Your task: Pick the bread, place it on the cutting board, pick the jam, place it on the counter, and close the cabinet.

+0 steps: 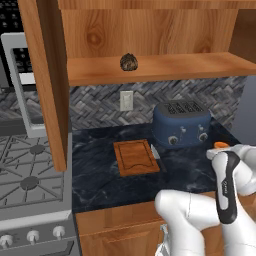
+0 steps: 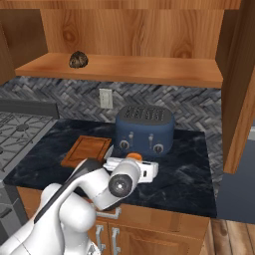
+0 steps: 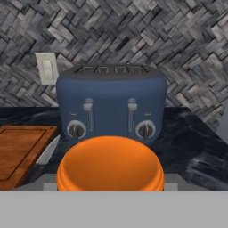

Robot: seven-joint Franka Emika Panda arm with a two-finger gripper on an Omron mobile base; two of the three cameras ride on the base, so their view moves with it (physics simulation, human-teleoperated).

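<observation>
The bread (image 1: 129, 61) (image 2: 78, 59) is a dark rough lump on the inner shelf of the cabinet (image 1: 165, 67) (image 2: 149, 69), whose doors stand open. My gripper (image 1: 222, 148) (image 2: 133, 160) hovers low over the counter (image 1: 105, 180) (image 2: 189, 174), in front of the toaster. It is shut on the jam (image 1: 220, 145) (image 2: 133, 156) (image 3: 110, 164), whose orange lid hides the fingertips in the hand view. The cutting board (image 1: 135, 157) (image 2: 87, 150) (image 3: 20, 151) lies bare on the counter, left of the gripper.
A blue toaster (image 1: 181, 123) (image 2: 145, 130) (image 3: 111, 104) stands against the tiled wall. A knife (image 1: 155, 151) (image 3: 48, 150) lies beside the board's right edge. The gas stove (image 1: 30, 175) (image 2: 17, 129) is at the left. The open cabinet doors (image 1: 45, 85) (image 2: 240, 89) hang at both sides.
</observation>
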